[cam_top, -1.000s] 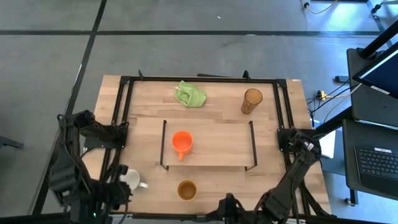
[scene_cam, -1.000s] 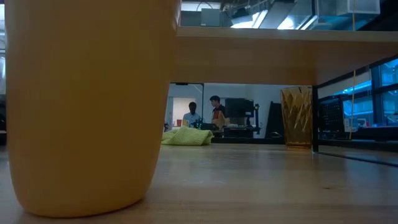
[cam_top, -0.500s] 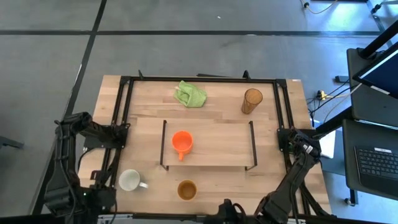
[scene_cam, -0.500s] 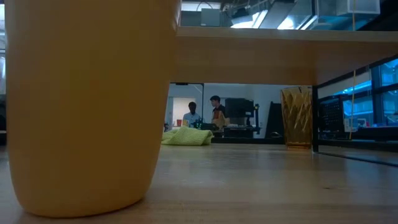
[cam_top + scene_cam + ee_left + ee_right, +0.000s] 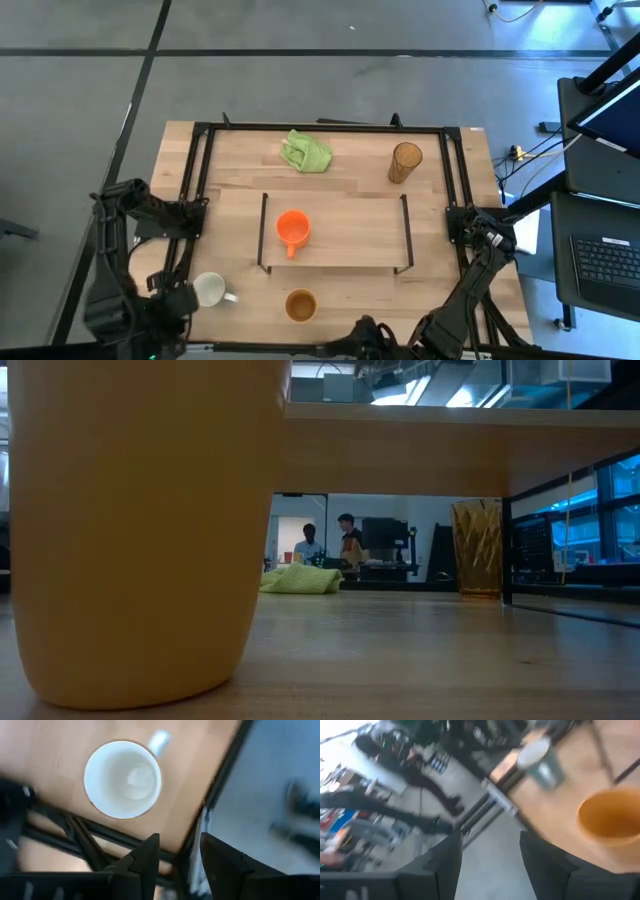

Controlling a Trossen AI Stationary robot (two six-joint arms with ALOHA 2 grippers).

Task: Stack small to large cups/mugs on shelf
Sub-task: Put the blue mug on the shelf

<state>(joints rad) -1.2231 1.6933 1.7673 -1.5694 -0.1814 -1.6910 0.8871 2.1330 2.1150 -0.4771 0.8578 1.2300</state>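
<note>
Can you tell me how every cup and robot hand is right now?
Orange mug: upright on the shelf.
White mug: upright, empty, on the table.
Tan-brown cup: upright on the table.
Amber tumbler: upright.
Left end effector: open, empty.
Right end effector: open, empty.

Low view is mostly eaten up by the tan-brown cup (image 5: 140, 530), so close that its top runs off the edge. The shelf (image 5: 420, 450) only shows its underside there, so whatever's on top is hidden. Two people (image 5: 328, 544) way back in the room are too tiny to make out. Right wrist view is smeared: the white mug (image 5: 540, 762) is a pale blur. From above, the left tool (image 5: 178, 300) and right tool (image 5: 365, 335) sit at the desk's (image 5: 350, 160) near edge, partly cut off.
</note>
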